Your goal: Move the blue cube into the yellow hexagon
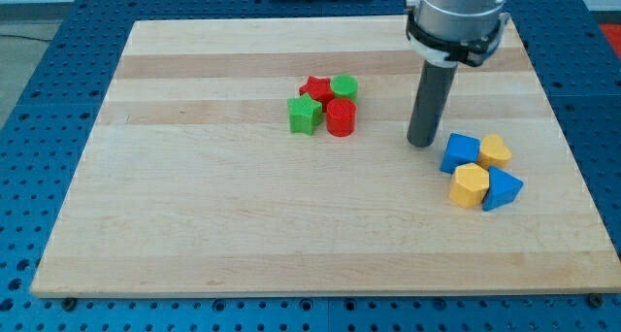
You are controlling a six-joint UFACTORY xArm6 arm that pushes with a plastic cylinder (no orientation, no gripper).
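Observation:
The blue cube [460, 152] sits at the view's right, touching the yellow hexagon [470, 185] just below it. A yellow heart-shaped block [496, 150] touches the cube's right side. A blue triangular block [503, 188] lies against the hexagon's right side. My tip [421, 142] rests on the board just left of the blue cube's upper left corner, close to it or touching it.
A cluster near the board's middle holds a red star [314, 87], a green cylinder [343, 86], a green star [305, 114] and a red cylinder [340, 117]. The wooden board [194, 196] lies on a blue perforated table.

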